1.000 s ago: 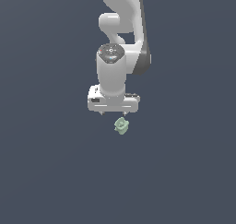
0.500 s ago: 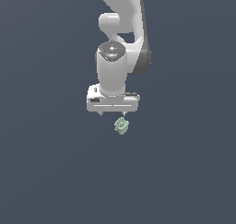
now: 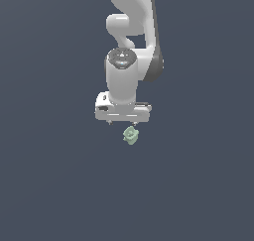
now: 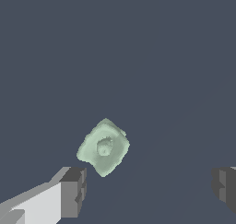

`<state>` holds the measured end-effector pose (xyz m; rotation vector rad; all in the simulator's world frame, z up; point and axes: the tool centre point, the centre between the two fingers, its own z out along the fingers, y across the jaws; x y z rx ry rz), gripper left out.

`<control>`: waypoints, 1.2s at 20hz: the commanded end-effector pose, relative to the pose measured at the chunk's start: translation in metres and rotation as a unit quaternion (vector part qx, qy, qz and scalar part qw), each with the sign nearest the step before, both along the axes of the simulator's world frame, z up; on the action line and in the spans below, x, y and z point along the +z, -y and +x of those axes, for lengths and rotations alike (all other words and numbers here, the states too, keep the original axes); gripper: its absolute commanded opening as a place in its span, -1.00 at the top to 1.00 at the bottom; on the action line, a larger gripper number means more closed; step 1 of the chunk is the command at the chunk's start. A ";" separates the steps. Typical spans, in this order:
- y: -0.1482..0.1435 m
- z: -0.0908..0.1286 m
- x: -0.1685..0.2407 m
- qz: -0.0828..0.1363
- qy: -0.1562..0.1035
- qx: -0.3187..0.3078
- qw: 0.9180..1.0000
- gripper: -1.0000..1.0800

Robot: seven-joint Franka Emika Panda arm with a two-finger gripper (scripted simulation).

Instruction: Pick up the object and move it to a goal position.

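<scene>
One object in play: small, pale mint-green, lumpy, lying on the plain dark bench. In the exterior view it sits just beyond the gripper, at about 5 o'clock from the white gripper body, apart from it and not between the jaws. Wrist view confirms this: object lies ahead of the grey fingertips, nearer one fingertip than the other, untouched. Gripper is spread wide, much wider than the object, and holds nothing. No goal marker is visible in either view. Judged stage: pre-grasp, alignment not yet finished. Risks from here: (1) descending without centring could land a fingertip on or beside the object and knock it away, since the offset is toward one side; (2) closing off-centre would let one finger push first, so the irregular lump could roll or squirt out; (3) the lumpy faces give poor pad contact, so slip during lift is plausible.
</scene>
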<state>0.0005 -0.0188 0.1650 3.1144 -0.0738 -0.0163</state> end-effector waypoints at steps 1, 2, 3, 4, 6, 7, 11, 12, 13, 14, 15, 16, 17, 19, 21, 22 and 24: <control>-0.003 -0.001 -0.004 0.001 0.001 -0.018 1.000 -0.92; -0.004 -0.001 -0.006 0.002 0.001 -0.027 1.000 -0.92; -0.005 -0.001 -0.009 0.002 0.001 -0.036 0.999 -0.92; -0.007 -0.001 -0.011 0.003 0.002 -0.046 0.999 -0.92; -0.009 -0.002 -0.016 0.004 0.002 -0.069 0.998 -0.92; -0.011 -0.003 -0.019 0.004 0.003 -0.081 0.997 -0.92; -0.018 -0.005 -0.031 0.006 0.004 -0.132 0.991 -0.92; -0.019 -0.005 -0.033 0.007 0.005 -0.145 0.989 -0.92; -0.021 -0.006 -0.036 0.007 0.005 -0.158 0.987 -0.92; -0.022 -0.007 -0.039 0.008 0.005 -0.171 0.985 -0.92; -0.024 -0.007 -0.042 0.008 0.006 -0.184 0.983 -0.92; -0.025 -0.008 -0.045 0.009 0.006 -0.197 0.980 -0.92; -0.027 -0.009 -0.048 0.009 0.006 -0.209 0.978 -0.92; -0.029 -0.010 -0.053 0.009 0.007 -0.233 0.972 -0.92; -0.032 -0.011 -0.058 0.010 0.007 -0.254 0.967 -0.92; -0.033 -0.012 -0.060 0.010 0.008 -0.263 0.965 -0.92; -0.034 -0.013 -0.063 0.010 0.008 -0.280 0.960 -0.92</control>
